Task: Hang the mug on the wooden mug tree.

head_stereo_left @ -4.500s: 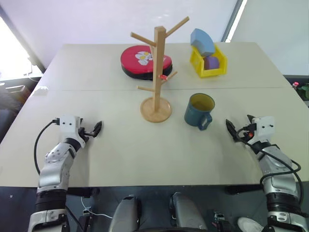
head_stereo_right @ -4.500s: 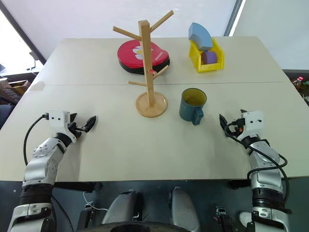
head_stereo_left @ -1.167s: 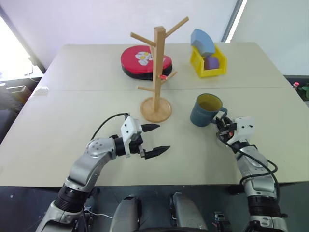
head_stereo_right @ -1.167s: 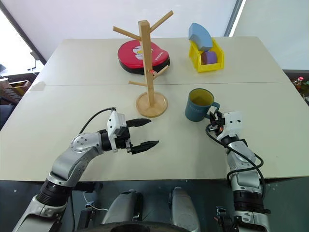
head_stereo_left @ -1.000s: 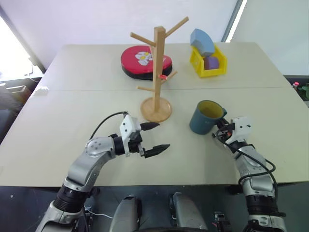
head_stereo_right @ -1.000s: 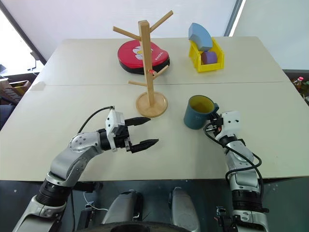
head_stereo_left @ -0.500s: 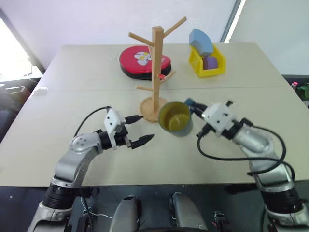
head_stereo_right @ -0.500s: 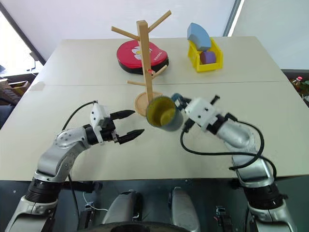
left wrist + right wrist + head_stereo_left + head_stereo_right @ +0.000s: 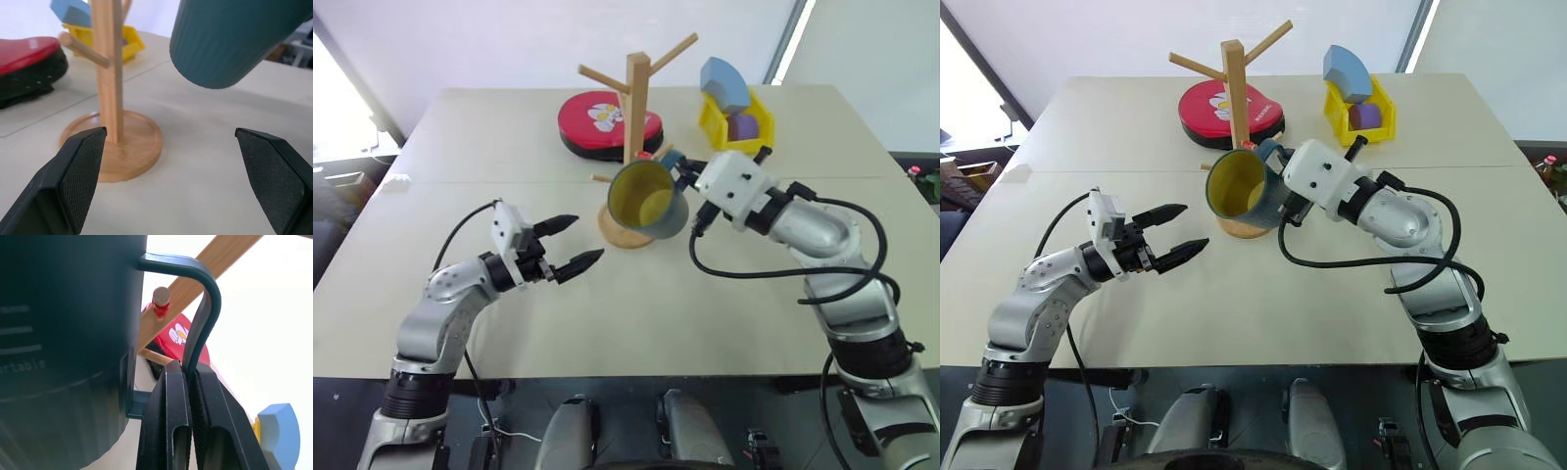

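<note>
I've got the right tool (image 9: 188, 396) pinched tight on the mug (image 9: 648, 199) handle, mug airborne beside the wooden mug tree (image 9: 633, 147). Left tool (image 9: 570, 245) wide open, empty. Risk: thin pinch lets mug swivel, handle misses red-tipped peg (image 9: 161, 301), knocks tree over.

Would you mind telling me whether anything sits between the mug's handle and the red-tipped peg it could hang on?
Nothing visible does. The right gripper holds the mug by its handle, and the red-tipped peg of the wooden mug tree shows through the handle's loop with open space around it.
</note>
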